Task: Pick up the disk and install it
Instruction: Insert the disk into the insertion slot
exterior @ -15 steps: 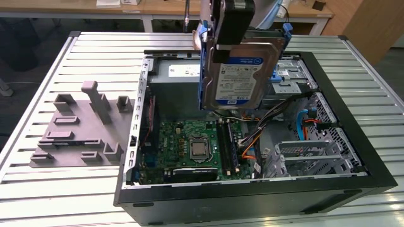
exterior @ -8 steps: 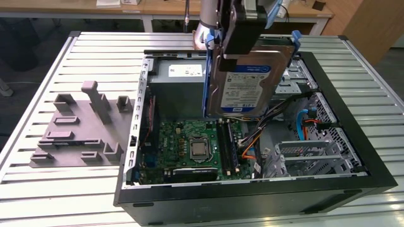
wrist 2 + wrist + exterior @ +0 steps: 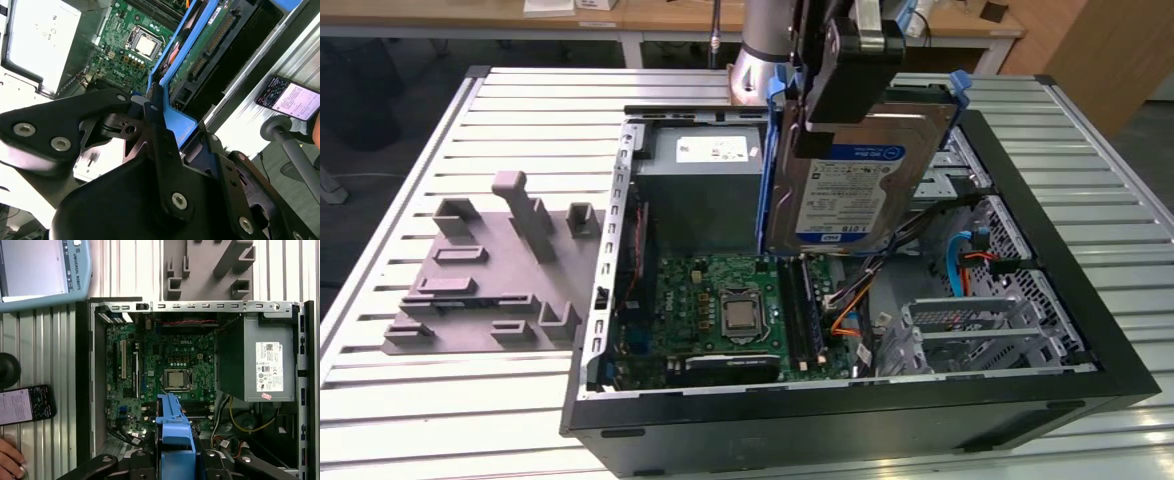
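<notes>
The disk (image 3: 854,195), a silver hard drive with a white-and-blue label in a blue caddy, hangs on edge above the open computer case (image 3: 854,420), over its middle. My gripper (image 3: 843,118) is shut on the disk's upper edge. In the second wrist view the black fingers (image 3: 154,117) clamp the blue caddy (image 3: 176,122), and the disk's green circuit board (image 3: 210,45) faces the camera. In the first wrist view the blue caddy (image 3: 173,432) sticks out from the gripper (image 3: 175,460) over the motherboard (image 3: 170,365).
Inside the case are a green motherboard (image 3: 720,310), a grey power supply box (image 3: 700,180) and metal drive bays (image 3: 987,320). A grey fixture plate (image 3: 494,270) lies at the exterior view's left on the slatted table (image 3: 454,400). A hand (image 3: 10,460) is beside a phone (image 3: 25,405).
</notes>
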`<state>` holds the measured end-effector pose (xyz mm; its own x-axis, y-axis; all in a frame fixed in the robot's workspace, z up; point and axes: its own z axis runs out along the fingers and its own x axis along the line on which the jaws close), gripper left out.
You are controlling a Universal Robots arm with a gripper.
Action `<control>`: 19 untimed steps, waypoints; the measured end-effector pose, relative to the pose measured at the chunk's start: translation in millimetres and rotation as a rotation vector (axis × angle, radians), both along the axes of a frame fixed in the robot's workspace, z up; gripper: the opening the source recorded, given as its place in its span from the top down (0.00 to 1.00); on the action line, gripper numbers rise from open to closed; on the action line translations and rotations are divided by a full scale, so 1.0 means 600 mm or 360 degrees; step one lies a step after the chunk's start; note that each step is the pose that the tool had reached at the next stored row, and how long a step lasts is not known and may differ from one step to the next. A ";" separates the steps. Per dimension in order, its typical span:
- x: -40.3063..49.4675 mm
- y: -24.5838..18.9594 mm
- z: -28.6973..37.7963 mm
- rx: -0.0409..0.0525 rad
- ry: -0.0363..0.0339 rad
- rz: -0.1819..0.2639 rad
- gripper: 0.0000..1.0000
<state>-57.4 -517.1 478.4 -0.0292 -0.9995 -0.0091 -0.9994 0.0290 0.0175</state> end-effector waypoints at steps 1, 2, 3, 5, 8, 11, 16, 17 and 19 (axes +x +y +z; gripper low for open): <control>0.000 -0.0004 0.000 0.0000 0.0000 0.0000 0.64; 0.000 -0.0007 0.000 0.0000 0.0000 0.0000 0.64; 0.000 -0.0007 0.000 0.0000 0.0000 0.0000 0.64; 0.000 -0.0008 0.000 0.0000 0.0000 0.0000 0.64; 0.000 -0.0008 0.000 0.0000 0.0000 0.0000 0.64; 0.000 -0.0013 0.000 0.0000 0.0000 0.0000 0.64; 0.007 -0.0116 0.000 0.0000 0.0000 0.0000 0.64; 0.008 -0.0161 -0.001 0.0000 0.0000 0.0000 0.64; 0.010 -0.0257 -0.001 0.0000 0.0000 0.0000 0.64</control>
<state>-51.6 -532.5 477.8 -0.0291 -0.9995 -0.0091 -0.9994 0.0289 0.0174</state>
